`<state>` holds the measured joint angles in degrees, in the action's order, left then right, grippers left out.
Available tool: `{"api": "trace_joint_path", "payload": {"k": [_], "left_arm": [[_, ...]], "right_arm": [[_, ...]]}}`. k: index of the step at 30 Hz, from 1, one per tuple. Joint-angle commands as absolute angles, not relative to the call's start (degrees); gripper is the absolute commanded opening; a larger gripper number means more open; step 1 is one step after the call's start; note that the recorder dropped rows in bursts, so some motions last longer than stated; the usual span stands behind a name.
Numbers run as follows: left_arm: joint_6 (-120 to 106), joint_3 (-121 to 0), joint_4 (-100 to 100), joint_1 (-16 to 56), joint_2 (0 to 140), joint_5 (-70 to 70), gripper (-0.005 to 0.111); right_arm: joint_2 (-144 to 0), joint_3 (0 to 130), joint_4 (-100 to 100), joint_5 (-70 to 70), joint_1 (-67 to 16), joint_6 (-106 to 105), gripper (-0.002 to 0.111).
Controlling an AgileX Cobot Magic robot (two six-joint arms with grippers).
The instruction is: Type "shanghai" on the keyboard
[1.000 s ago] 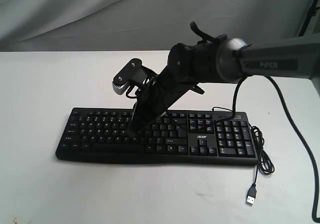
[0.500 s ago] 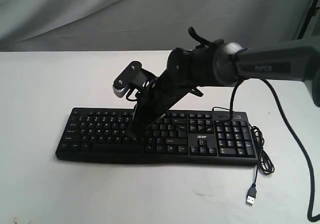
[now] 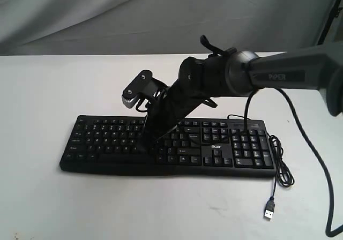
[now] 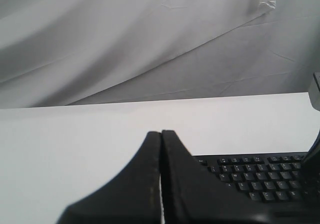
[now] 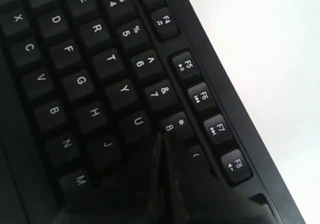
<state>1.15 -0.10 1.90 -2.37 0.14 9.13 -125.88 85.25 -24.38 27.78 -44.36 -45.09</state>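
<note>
The black keyboard lies across the white table, number pad to the right. My right gripper reaches in from the right and points steeply down onto the letter keys, fingers shut with nothing between them. In the right wrist view the right gripper has its tip just beside the 8 key, between U and the "(" key; the key under the tip is hidden. My left gripper is shut and empty, held off the keyboard's end above bare table. It does not show in the exterior view.
The keyboard's black USB cable loops on the table at the right end, its plug loose near the front. A grey cloth backdrop hangs behind the table. The right arm's own cable droops at the far right.
The right gripper's tip has come down slightly over the letter keys, and the arm's wrist has drifted a little left and down. The keyboard has not moved.
</note>
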Motion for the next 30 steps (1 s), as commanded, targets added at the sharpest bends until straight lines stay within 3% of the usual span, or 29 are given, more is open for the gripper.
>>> {"api": "trace_joint_path", "payload": {"k": [1, 16, 30], "left_arm": [[1.3, 0.0, 1.9, -2.0, 0.0, 8.8, 0.000], [1.3, 0.0, 1.9, -2.0, 0.0, 8.8, 0.000], [1.3, 0.0, 1.9, -2.0, 0.0, 8.8, 0.000]], "right_arm": [[-125.7, 85.2, -24.9, 27.6, -43.9, -45.9, 0.000], [-123.4, 85.2, -24.4, 27.8, -43.9, -46.0, 0.000], [-98.5, 80.2, -14.7, 34.0, -43.8, -37.8, 0.000]]}}
